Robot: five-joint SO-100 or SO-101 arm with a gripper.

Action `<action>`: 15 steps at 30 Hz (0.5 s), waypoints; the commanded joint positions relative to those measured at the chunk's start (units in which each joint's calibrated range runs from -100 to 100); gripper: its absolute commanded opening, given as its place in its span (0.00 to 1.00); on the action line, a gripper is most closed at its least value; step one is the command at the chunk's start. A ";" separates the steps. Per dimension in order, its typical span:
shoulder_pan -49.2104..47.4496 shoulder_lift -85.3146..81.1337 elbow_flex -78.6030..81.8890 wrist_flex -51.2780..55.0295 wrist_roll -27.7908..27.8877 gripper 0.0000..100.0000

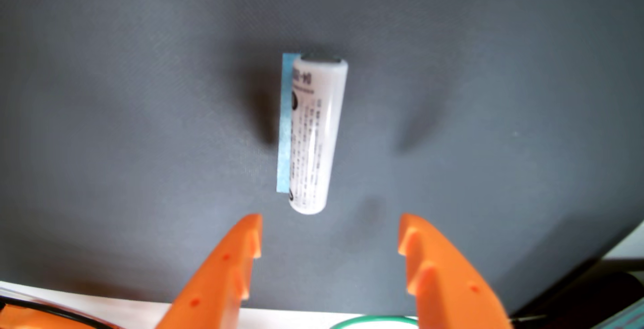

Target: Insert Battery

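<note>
End effector [330, 226] wide and empty, white battery [315, 134] lying just beyond its fingertips.

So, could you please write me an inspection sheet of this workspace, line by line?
Surface: dark grey mat, with a white edge along the bottom of the wrist view.
Job's things: white cylindrical battery with printed text lies on the mat, beside a light blue tape strip; no battery holder seen.
Clutter: part of a green ring at the bottom edge.
Grippers: orange two-finger gripper open, holding nothing, short of the battery.
Cables: thin black cable at bottom left.
Surroundings: blurred dark shape at bottom right, cannot tell what.
</note>
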 commanded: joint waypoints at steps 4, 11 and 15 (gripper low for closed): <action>-1.30 2.45 -2.01 0.62 0.03 0.23; -1.30 2.86 -1.83 0.62 -0.02 0.23; -0.35 3.11 -0.48 0.53 0.03 0.23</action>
